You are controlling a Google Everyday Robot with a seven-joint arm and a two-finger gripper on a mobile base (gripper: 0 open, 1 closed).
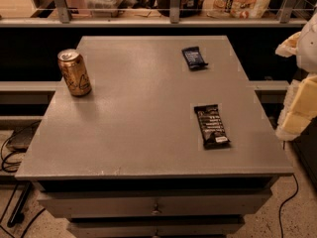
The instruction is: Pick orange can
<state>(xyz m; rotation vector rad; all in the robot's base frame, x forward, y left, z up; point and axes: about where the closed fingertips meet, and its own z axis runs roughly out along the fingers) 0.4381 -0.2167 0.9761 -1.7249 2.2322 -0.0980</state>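
Camera view: the small golden-orange metal drink can (74, 72) stands upright on the grey table (143, 138), far left, well apart from the pale gripper (299, 100) at the right edge (whether spread or closed, I cannot tell).

The can (74, 72) is standing upright on the tabletop (143, 108), near the far left corner and close to the left edge. It is showing a golden-orange side with dark scribbled markings (none of them legible) and a silvery top rim, its lid facing up and catching a little light. It is casting a soft shadow toward the front. The tool (298, 100) is hanging at the right edge of the view, well apart from the can.
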